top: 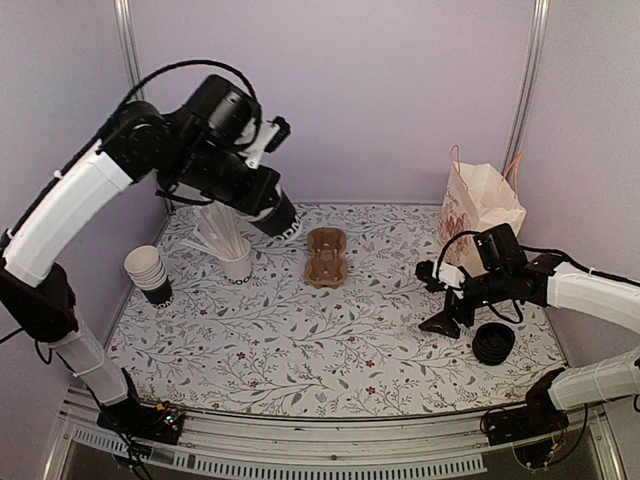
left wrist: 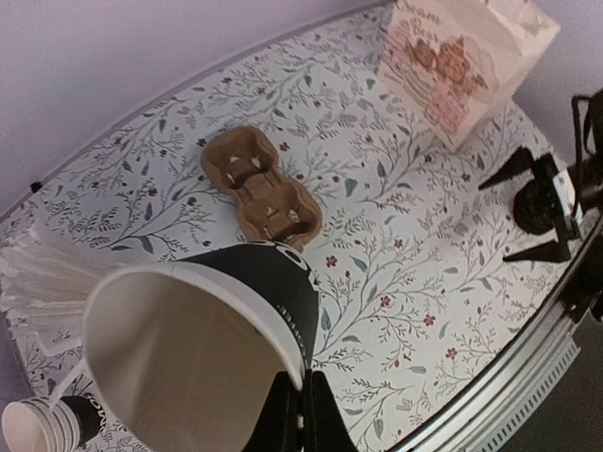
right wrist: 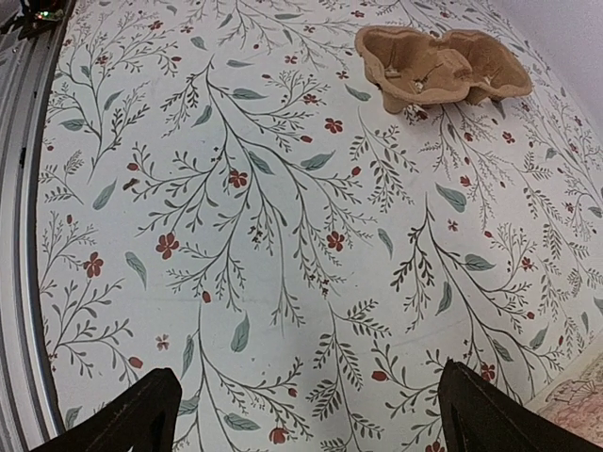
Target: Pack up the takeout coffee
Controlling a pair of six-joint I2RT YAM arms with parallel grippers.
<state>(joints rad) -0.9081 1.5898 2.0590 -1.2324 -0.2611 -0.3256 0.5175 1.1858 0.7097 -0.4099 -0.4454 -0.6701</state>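
No capped black cup shows in any view. My left gripper [top: 272, 212] is raised over the back left of the table and is shut on the rim of a lidless black cup [top: 287, 226] with a white inside. In the left wrist view the gripper [left wrist: 301, 414] pinches the rim of that cup [left wrist: 207, 348], which is tilted with its mouth toward the camera. A brown two-cup carrier [top: 326, 256] lies empty at the middle back; it also shows in the left wrist view [left wrist: 262, 185] and the right wrist view [right wrist: 443, 61]. My right gripper [top: 430, 298] is open and empty, low over the table [right wrist: 306, 414].
A pink-printed paper bag [top: 478, 205] stands at the back right, also in the left wrist view [left wrist: 462, 56]. A low stack of black lids [top: 493, 343] sits by the right gripper. A straw holder [top: 236, 262] and a stack of lidless cups [top: 150, 273] stand at the left.
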